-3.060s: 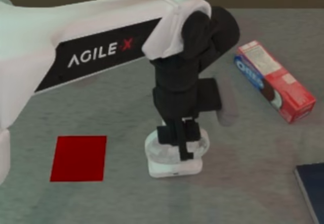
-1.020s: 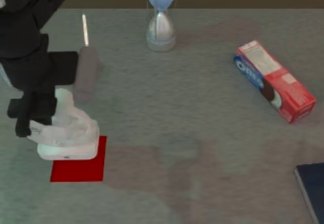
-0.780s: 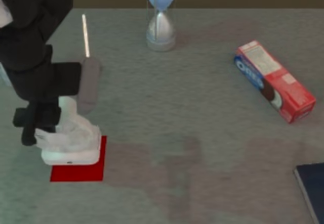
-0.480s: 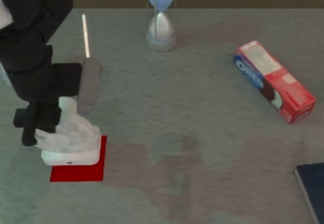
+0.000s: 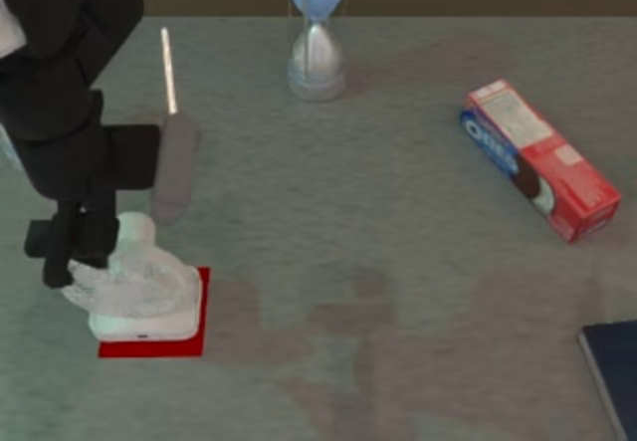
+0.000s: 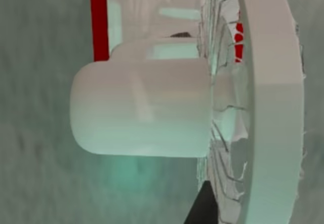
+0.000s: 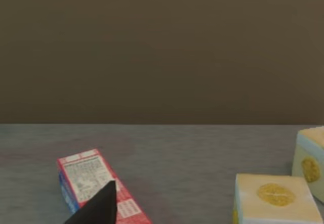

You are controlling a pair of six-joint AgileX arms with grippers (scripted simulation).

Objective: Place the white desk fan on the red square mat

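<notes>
White desk fan [image 5: 139,284] was pretty much parked on the red square mat [image 5: 202,314].
Left gripper [image 5: 68,254] was pinching the fan's head, base covering most of the mat; only letting go seemed left. Right arm out of sight.

The small white plastic desk fan [image 5: 139,287] stands on the thin flat red square mat [image 5: 202,314] at the table's left front (the left gripper [image 5: 72,250] sits at its left side). Behind centre stands a silver-and-blue hourglass [image 5: 317,38]; a red-and-blue Oreo biscuit box [image 5: 538,159] lies well right.
</notes>
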